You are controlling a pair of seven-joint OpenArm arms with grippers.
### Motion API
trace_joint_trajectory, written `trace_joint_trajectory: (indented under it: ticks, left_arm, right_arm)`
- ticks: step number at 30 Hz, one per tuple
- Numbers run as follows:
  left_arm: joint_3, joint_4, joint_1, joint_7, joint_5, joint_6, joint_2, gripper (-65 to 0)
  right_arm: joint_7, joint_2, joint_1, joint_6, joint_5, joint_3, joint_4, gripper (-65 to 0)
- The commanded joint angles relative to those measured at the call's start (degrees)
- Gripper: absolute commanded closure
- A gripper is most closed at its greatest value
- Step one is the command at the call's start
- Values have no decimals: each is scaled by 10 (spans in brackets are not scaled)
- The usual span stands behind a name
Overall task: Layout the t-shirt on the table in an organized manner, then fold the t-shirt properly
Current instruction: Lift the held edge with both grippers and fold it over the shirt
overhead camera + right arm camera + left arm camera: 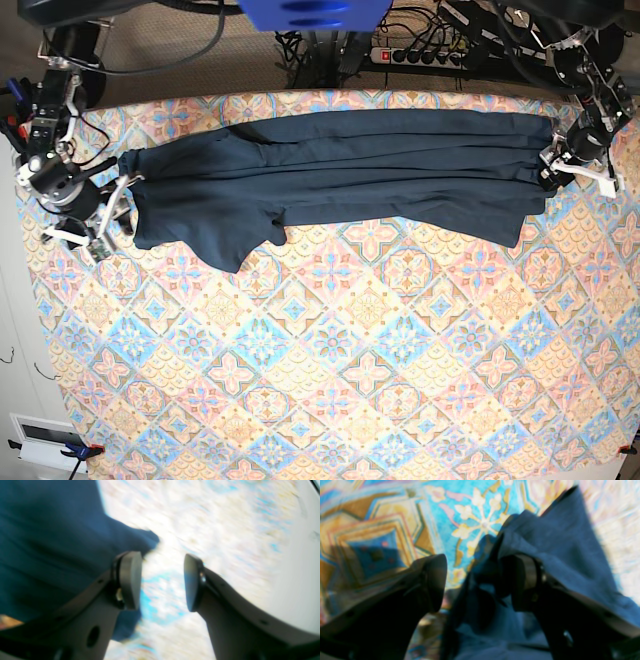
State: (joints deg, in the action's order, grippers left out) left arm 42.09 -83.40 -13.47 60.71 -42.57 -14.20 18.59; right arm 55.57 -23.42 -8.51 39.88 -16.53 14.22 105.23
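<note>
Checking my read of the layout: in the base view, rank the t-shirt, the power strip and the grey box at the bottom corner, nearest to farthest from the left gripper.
1. t-shirt: its end lies right at the left gripper, on the view's right.
2. power strip: behind the table, top centre-right.
3. grey box: bottom-left corner, diagonally opposite.

Right wrist view, heavily blurred. The right gripper (162,582) is seen with its jaws standing apart; only patterned cloth is visible in the gap, nothing is clasped. The t-shirt (50,545), dark navy, fills the left side of the view, and a pointed corner of it is seen just above the left fingertip (130,580). Whether cloth and fingertip touch cannot be told. The table (212,522) appears washed out, pale with blue patches. A plain white strip is seen beyond its right edge.
</note>
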Motion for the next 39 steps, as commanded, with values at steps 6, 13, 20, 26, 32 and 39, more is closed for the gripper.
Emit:
trace_joint_trajectory:
  ticks: [6,13,20,26,32,39]
  left_arm:
    - [75,-10,10,31,-73,-4,11,-388]
    - [78,-13,9,40,-93,-4,12,-388]
    - [79,-13,8,40,-93,-4,12,-388]
    - [79,-13,9,40,-93,-4,12,-388]
    - [79,-13,9,40,-91,-4,12,-388]
    - [79,-13,10,40,-90,-4,12,-388]
  right_arm:
    - [-9,3,111,1,-6,-96,-20,-268]
    - [-11,16,194,1,-6,-153,-170,-268]
    - [-15,19,225,1,-6,-172,-269,-269]
    - [-16,39,228,1,-6,-187,-281,-270]
    - [-16,60,228,1,-6,-187,-353,-267]
    - [-12,59,225,1,-6,-186,-360,-7]
